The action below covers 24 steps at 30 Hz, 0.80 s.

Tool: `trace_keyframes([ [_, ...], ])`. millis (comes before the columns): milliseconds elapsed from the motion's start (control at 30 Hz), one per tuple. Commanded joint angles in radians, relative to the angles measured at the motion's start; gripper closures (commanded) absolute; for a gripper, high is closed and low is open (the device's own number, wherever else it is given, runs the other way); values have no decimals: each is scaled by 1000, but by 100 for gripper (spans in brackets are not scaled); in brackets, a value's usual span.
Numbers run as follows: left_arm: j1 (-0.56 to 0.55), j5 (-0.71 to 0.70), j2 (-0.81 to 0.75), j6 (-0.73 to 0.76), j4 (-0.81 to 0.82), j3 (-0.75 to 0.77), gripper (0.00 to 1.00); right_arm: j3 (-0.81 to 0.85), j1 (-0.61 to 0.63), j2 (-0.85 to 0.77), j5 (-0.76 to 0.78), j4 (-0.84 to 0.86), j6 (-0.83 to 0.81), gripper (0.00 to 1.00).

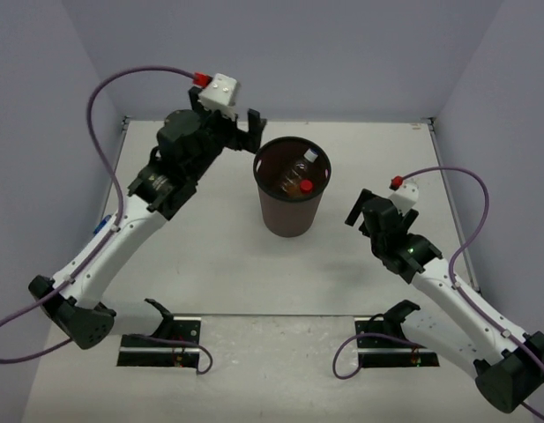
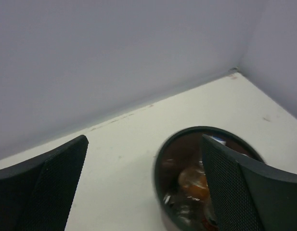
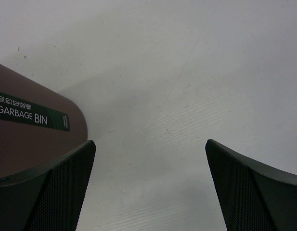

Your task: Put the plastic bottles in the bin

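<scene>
Table (image 1: 219, 264): a pale, bare surface filling the overhead view, closed in by plain grey-lilac walls (image 1: 342, 53) at the back and both sides.
Left arm (image 1: 122, 233): white and black, reaching from the near left corner up toward the back of the table, with a purple cable looping above it.
Right arm (image 1: 448, 291): reaching from the near right corner toward the middle, stopping to the right of the bin.
Bin (image 1: 289, 216): dark brown, round and tapered, standing upright near the middle of the table; the right wrist view shows a dark label on its wall reading "GARBAGE BIN" (image 3: 30, 115).
Left gripper (image 1: 227, 123): raised just behind and left of the bin's rim, jaws spread wide with nothing between them; its wrist view looks down into the bin's mouth (image 2: 160, 159).
Right gripper (image 1: 367, 220): low beside the bin, apart from it, jaws spread wide and holding nothing.
Plastic bottles (image 1: 300, 176): lying inside the bin; a white cap, a red cap and an orange tint are visible, and the exact count is unclear.
</scene>
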Motion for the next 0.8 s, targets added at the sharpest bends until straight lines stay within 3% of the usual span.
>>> trace_keyframes([
  [0,266,-128,-101,-240,-190,-22,0,-2,-4,-27,-8,25,-5,1],
  [67,334,-260,-136,-393,-221,-112,0,-1,-5,-27,-11,25,-7,1],
  [167,374,-339,-158,-530,-262,-191,0,-1,-5,-22,-18,24,-8,1],
  [267,458,-441,-67,-809,-585,-143,0,1,-6,-21,-18,24,-8,1],
  [367,582,-416,-13,-930,-704,-169,0,-3,-7,-25,-16,24,-8,1],
  [767,1062,-221,-96,-1035,-566,-546,0,12,-9,-19,-22,25,-36,1],
])
